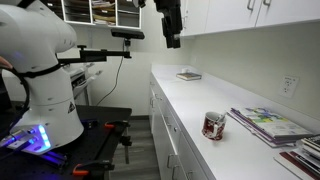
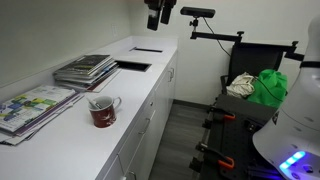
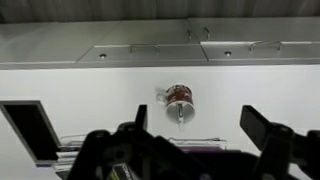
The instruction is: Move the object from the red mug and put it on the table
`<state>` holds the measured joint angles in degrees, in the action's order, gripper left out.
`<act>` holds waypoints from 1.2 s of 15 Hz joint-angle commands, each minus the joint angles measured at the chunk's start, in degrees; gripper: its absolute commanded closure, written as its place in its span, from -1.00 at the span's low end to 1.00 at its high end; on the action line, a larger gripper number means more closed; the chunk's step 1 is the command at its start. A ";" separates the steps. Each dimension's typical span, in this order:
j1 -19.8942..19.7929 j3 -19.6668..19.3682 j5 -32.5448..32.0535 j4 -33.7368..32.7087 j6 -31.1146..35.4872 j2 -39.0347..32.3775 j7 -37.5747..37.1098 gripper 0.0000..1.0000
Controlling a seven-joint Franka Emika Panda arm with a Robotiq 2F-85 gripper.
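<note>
The red mug (image 2: 103,111) stands on the table (image 2: 137,92) with the object (image 2: 96,101) leaning inside it. Magazines (image 2: 84,69) lie near the mug. The gripper (image 3: 198,125) hangs well above it, fingers spread wide.

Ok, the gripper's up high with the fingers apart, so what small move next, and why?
Probably lower the gripper toward the red mug, keeping the mug centred in the wrist view. In an exterior view it hangs high above the table, far from the mug, and the object stands inside, ungrasped. The fingers look open.
</note>
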<state>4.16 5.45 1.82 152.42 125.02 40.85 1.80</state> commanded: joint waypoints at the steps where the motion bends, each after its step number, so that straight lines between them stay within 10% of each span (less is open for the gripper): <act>1: 0.10 0.22 -0.46 -0.53 2.01 -3.08 -1.80 -1.00; 7: -2.51 4.48 -1.29 -5.54 7.38 -20.22 -16.37 -1.00; 18: -0.04 1.09 -9.43 -24.51 22.93 -53.97 -8.66 -1.00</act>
<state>3.28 7.91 -7.87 134.10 147.62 -6.58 -10.26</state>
